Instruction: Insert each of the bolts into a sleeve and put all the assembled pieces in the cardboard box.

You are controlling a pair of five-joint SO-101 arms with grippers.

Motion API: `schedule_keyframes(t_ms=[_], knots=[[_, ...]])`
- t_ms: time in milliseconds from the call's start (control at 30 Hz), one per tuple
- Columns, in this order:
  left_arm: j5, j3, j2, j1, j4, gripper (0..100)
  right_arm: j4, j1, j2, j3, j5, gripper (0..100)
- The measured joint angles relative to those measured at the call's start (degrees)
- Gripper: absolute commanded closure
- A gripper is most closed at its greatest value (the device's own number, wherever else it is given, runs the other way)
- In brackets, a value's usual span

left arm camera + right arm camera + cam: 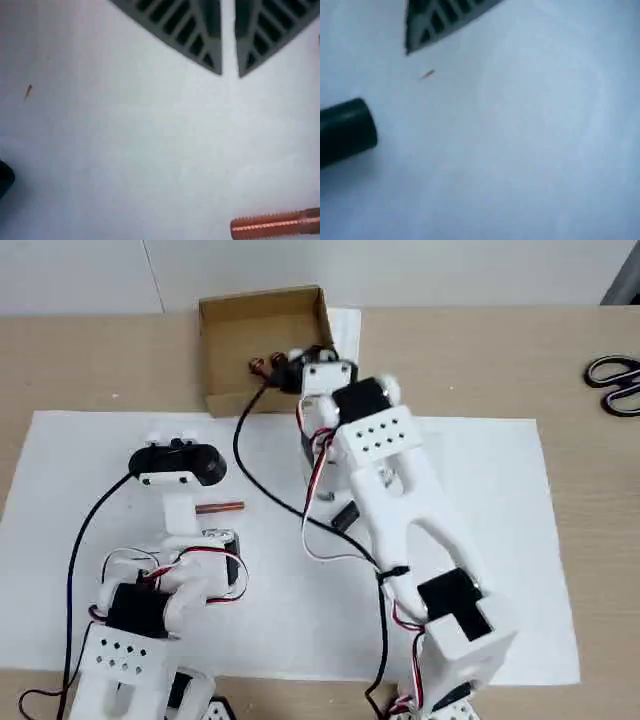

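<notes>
The cardboard box stands at the table's far edge. An arm stretches from the front right to it, and its gripper sits at the box's near wall beside copper-coloured pieces. In the right wrist view one grey finger is over white paper with nothing beside it, and a black sleeve lies farther off. My left gripper is shut and empty above the paper; in the high view the left gripper is left of centre. A copper bolt lies loose behind its fingers, the same bolt next to that arm.
A large white paper sheet covers the table's middle. Scissors lie at the far right on bare wood. Black cables trail across the sheet between the arms. A black edge shows in the left wrist view.
</notes>
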Motion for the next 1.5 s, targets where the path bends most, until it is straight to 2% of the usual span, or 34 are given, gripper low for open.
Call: schedule_keyframes(t_ms=[200, 433, 633, 1500], knots=[[0.0, 0.0, 0.0, 0.0, 0.0, 99, 0.0, 0.26, -0.09, 4.31, -7.21, 73.3], [0.0, 0.0, 0.0, 0.0, -0.35, 99, 0.0, 0.0, 0.26, 5.19, -19.16, 73.3], [0.0, 0.0, 0.0, 0.0, -0.35, 99, -0.53, 0.0, 7.56, 5.19, -26.46, 73.4], [0.0, 0.0, 0.0, 0.0, -0.35, 99, -19.96, -0.09, 13.71, 5.1, -28.13, 73.4]])
